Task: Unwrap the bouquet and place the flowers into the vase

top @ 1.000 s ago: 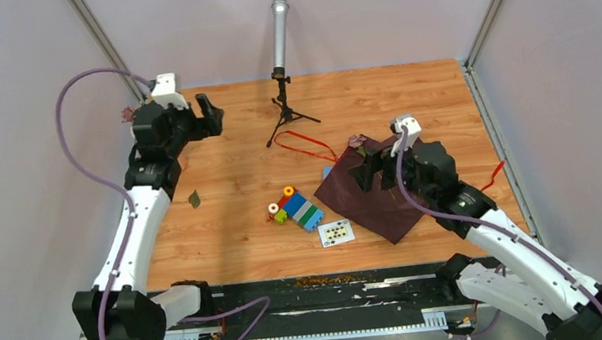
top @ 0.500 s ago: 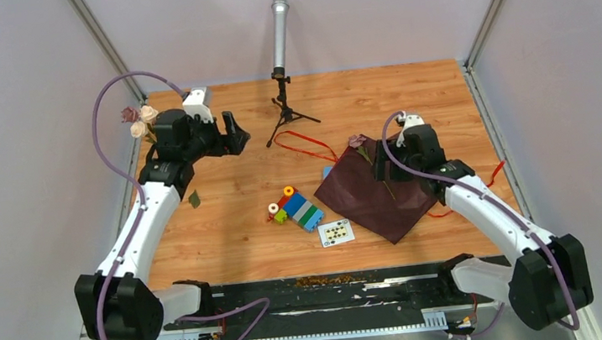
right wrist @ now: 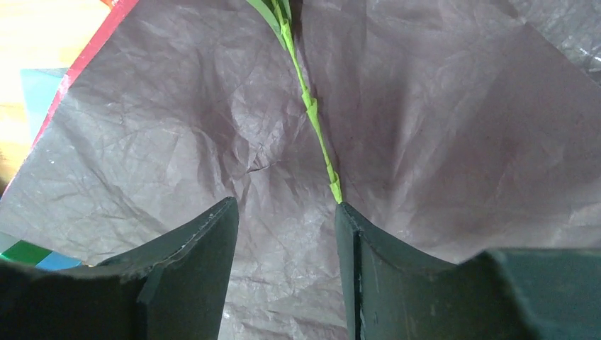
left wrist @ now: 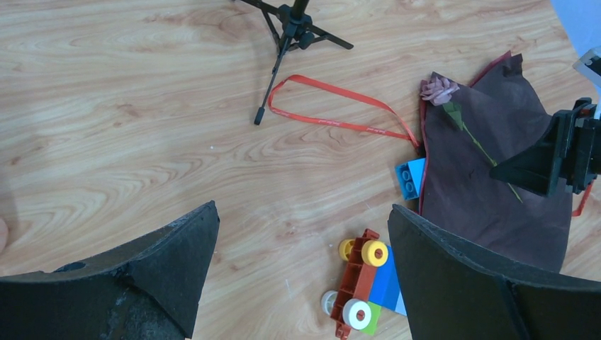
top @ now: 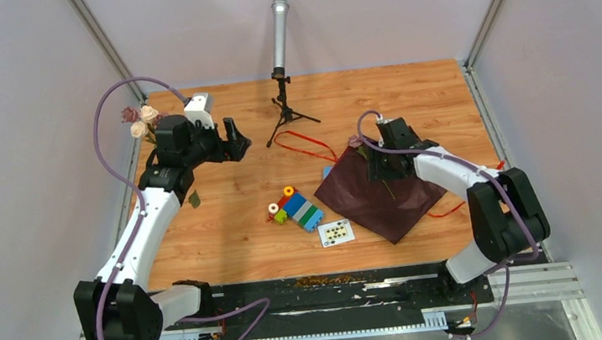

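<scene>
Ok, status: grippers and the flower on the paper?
Left gripper open, empty, raised. Right gripper low over the maroon paper, jaws apart over the lower part of the rose stem, not yet gripping. Nothing across the stem.

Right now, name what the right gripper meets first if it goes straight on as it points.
The right gripper would likely land on the maroon paper, with the green stem close beside its path; depth is unclear.
</scene>
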